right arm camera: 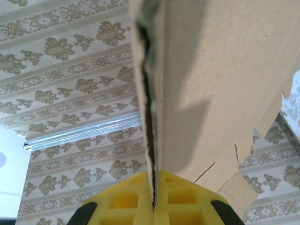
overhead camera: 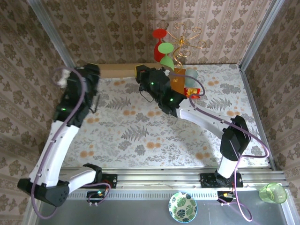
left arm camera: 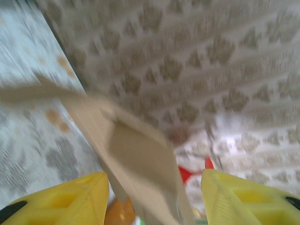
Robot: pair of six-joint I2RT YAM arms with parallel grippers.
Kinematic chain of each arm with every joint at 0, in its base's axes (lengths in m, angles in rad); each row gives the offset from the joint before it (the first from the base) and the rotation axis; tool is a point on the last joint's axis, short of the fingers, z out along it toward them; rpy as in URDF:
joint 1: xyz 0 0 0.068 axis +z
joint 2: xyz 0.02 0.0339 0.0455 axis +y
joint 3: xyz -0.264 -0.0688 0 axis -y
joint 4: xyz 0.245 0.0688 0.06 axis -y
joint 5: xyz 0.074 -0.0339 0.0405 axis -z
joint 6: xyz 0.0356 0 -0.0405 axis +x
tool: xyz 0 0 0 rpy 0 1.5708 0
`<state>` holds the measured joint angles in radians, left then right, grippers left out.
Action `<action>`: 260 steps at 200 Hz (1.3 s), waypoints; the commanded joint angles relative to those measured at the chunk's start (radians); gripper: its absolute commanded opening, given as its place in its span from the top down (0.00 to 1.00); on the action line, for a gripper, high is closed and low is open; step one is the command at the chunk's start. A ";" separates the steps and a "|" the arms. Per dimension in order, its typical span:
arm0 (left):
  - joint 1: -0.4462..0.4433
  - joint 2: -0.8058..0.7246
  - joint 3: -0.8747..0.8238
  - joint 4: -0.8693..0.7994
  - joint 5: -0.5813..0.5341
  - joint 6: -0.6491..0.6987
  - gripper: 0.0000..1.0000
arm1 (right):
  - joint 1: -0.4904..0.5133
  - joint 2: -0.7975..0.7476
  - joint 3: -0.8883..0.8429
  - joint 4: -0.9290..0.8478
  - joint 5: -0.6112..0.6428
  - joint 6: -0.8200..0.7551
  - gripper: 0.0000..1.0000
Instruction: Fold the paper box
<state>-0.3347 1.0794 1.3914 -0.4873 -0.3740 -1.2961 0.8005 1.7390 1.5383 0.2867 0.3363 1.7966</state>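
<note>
Right gripper [right arm camera: 153, 190] is clenched on the paper box [right arm camera: 211, 70]. In its wrist view the yellow pads meet on a thin cardboard edge that runs straight up from between them, and a broad brown panel with a notched, tabbed border spreads off to the right. Left gripper [left arm camera: 154, 187] is released: its two yellow fingers [left arm camera: 56, 201] stand wide apart and a blurred cardboard flap passes through the gap. I can't tell whether the flap brushes either finger. From above I see both arms reaching to the far edge of the table [overhead camera: 140, 136], the left one near the far-left corner and the right one nearer the middle. The box shows there as a narrow brown strip between them, up on edge along the back wall. Just beside the right arm's wrist sits the gold wire rack [overhead camera: 187, 40] on its orange-brown wooden base [overhead camera: 177, 83], close to that end of the box. I judge the fold as barely begun: the cardboard is lifted, but I see no closed walls, no tucked flaps and no box shape. By my reading, raising the sides, tucking the tabs and closing the lid are all left to do.
</note>
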 commanded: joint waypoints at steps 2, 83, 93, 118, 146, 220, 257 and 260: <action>0.191 -0.051 0.079 -0.283 0.082 0.126 0.45 | -0.004 -0.087 0.013 0.021 0.019 -0.066 1.00; 0.565 -0.076 -0.119 -0.283 0.316 0.116 0.46 | 0.047 -0.312 0.078 -0.280 0.046 -0.139 1.00; 0.572 -0.066 -0.139 -0.284 0.329 0.117 0.47 | 0.061 -0.326 0.103 -0.347 0.068 -0.127 1.00; 0.573 -0.045 -0.176 -0.281 0.361 0.118 0.48 | 0.077 -0.302 0.210 -0.582 0.108 -0.079 1.00; 0.573 -0.007 -0.166 -0.327 0.394 0.157 0.47 | 0.013 -0.208 0.196 -0.578 0.091 0.002 1.00; 0.514 -0.006 -0.067 -0.369 0.571 0.246 0.48 | -0.063 -0.050 0.112 -0.472 0.026 0.003 1.00; 0.285 0.091 0.078 -0.351 0.624 0.273 0.49 | -0.078 -0.059 0.034 -0.445 0.020 0.017 1.00; 0.270 0.100 0.085 -0.348 0.628 0.272 0.49 | -0.079 -0.059 0.030 -0.444 0.020 0.017 1.00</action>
<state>0.0483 1.1198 1.3903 -0.8490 0.1776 -1.0710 0.7322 1.7161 1.6005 -0.2047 0.3439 1.7901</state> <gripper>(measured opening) 0.506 0.043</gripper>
